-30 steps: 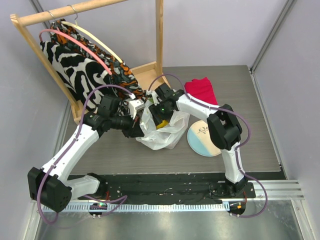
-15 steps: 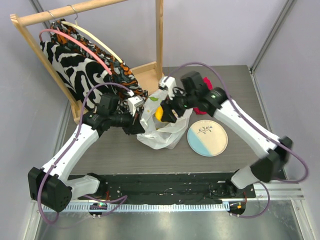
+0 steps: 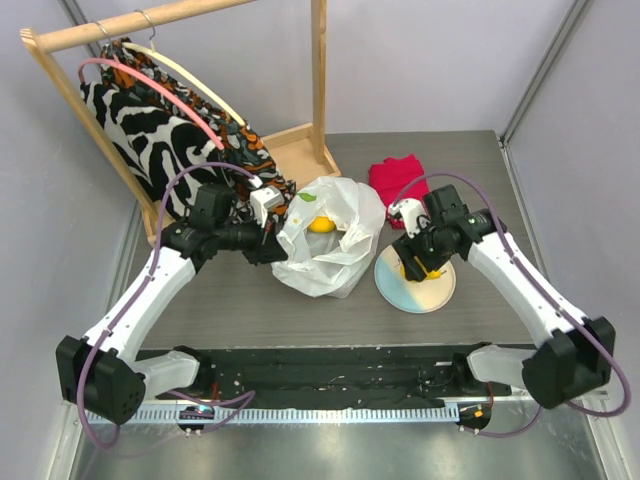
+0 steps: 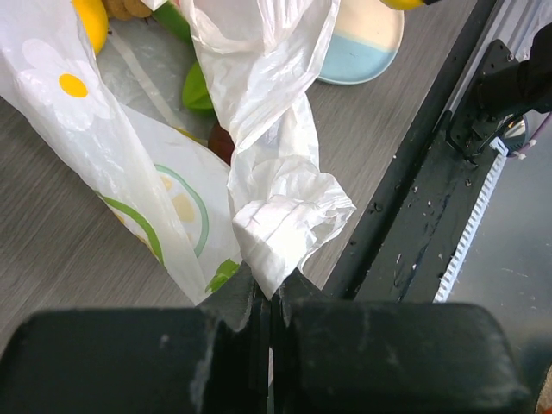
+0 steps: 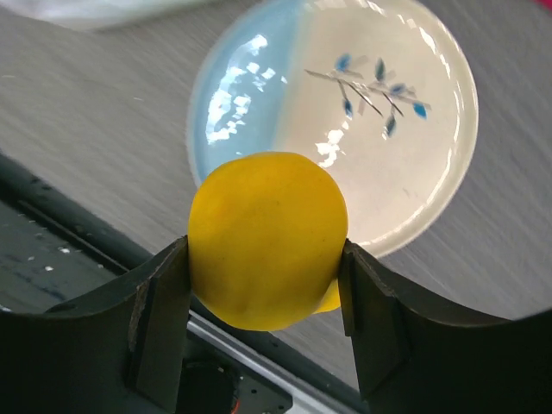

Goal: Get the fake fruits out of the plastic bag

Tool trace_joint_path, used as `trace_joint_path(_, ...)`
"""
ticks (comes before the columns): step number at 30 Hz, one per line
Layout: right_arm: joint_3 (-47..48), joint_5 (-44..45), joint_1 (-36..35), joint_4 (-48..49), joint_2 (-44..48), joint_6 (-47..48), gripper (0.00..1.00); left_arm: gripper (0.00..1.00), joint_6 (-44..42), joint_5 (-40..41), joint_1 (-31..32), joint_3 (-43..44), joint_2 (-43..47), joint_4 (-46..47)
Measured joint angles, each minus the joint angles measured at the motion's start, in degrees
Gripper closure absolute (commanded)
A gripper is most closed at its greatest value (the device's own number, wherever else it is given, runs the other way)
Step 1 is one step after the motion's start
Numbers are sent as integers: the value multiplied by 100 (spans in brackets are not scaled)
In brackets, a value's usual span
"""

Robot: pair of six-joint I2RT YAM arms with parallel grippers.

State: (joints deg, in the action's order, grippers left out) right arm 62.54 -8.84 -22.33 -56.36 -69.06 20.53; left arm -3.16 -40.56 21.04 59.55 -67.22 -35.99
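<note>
Looking at the plate [image 3: 432,292] first: what is over it?
The right gripper [image 3: 414,268] hangs over its middle. The jaws are closed on a yellow lemon [image 5: 267,237], one finger on each side of it.
Which way does the lemon point?
From the wrist camera it looks almost round, so I cannot tell its long axis. I also cannot tell whether it touches the plate.
Is something written on the plate?
Only a drawing: a thin sprig [image 5: 375,86] with blue leaves on the cream half. The other half is pale blue.
And the plastic bag [image 3: 330,268]?
It lies just left of the plate, crumpled, with the mouth open upward. I cannot tell if it touches the rim. Its print is pictures — a white flower [image 4: 52,82] with a yellow centre, and green and pale yellow citrus rings [image 4: 177,207].
Who holds it?
The left gripper [image 4: 269,302], on the side of the bag away from the plate. Its jaws are shut tight on a twisted fold of the white plastic.
What is inside?
A second lemon [image 3: 320,225], a green piece [image 4: 197,90], a dark red piece [image 4: 222,142] under the film, and a brownish cluster [image 4: 129,7] cut by the picture's edge.
And behind the plate?
A red cloth [image 3: 400,178] — folded, a little apart from it.
</note>
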Motion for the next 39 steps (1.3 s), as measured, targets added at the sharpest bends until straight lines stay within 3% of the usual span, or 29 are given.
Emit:
trace_joint_path(4, -160, 144, 577, 260, -741, 184, 70, 100, 0, 4, -57, 0, 11, 17)
trace_joint_path(9, -94, 232, 590, 975, -1626, 535, 67, 100, -87, 11, -85, 0, 15, 0)
trace_joint_path(12, -74, 258, 588, 1316, -1956, 658, 57, 100, -160, 15, -85, 0, 11, -15)
trace_joint_path(14, -74, 275, 588, 1473, -2081, 678, 34, 100, -181, 22, -87, 0, 9, -28)
trace_joint_path(15, -72, 271, 590, 1512, -2100, 675, 4, 100, -184, 22, -87, 0, 9, -33)
trace_joint_path(16, -74, 262, 588, 1556, -2096, 671, 0, 100, -186, 22, -87, 0, 9, -33)
trace_joint_path(21, -11, -142, 590, 1550, -1921, 520, 0, 100, -186, 20, -87, 0, 9, -55)
trace_joint_path(24, 568, -743, 527, 1132, -1523, 337, 0, 100, -184, 15, -87, -17, 9, -68)
trace_joint_path(27, 1320, -1060, 79, 1207, -1119, 52, 6, 100, -179, -31, -87, -149, 17, -63)
trace_joint_path(30, 1963, -1147, -907, 1580, -957, -232, 16, 100, -129, -122, -87, -378, 66, -81)
trace_joint_path(34, 2308, -1161, -1709, 1919, -1460, -369, 35, 100, 0, -249, -87, -483, 105, -131)
trace_joint_path(39, 2590, -881, -1746, 1908, -2964, -404, 42, 100, 44, -289, -116, -483, 304, -166)
